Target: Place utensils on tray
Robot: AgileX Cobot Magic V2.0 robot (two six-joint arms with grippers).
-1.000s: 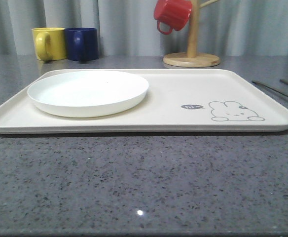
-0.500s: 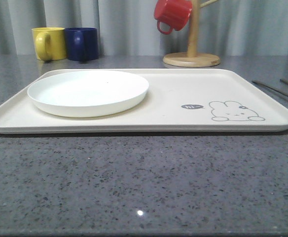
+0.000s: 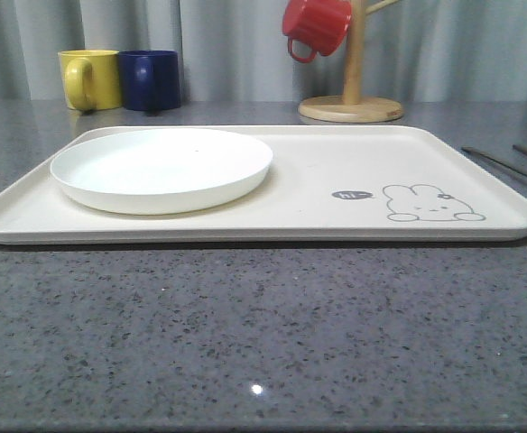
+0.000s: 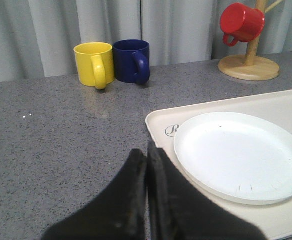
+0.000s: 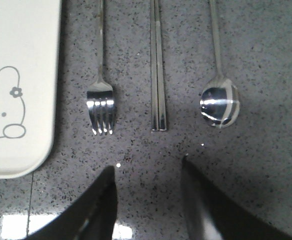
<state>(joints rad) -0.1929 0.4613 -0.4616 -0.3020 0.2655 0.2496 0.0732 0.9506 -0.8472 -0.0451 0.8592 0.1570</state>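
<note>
Fork [image 5: 101, 102], chopsticks [image 5: 158, 75] and spoon [image 5: 219, 102] lie on the tabletop [image 5: 266, 55] beside the tray [image 5: 21, 45]. Right gripper [image 5: 147, 172] hovers spread above them; left gripper [image 4: 147, 156] pressed together. Flat, slick cutlery may slip from a pinch.

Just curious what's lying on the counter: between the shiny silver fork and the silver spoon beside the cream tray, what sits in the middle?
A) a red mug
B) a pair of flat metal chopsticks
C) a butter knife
B: the pair of flat silver metal chopsticks lies between the shiny four-tined silver fork and the oval-bowled silver spoon on the grey stone counter.
</note>
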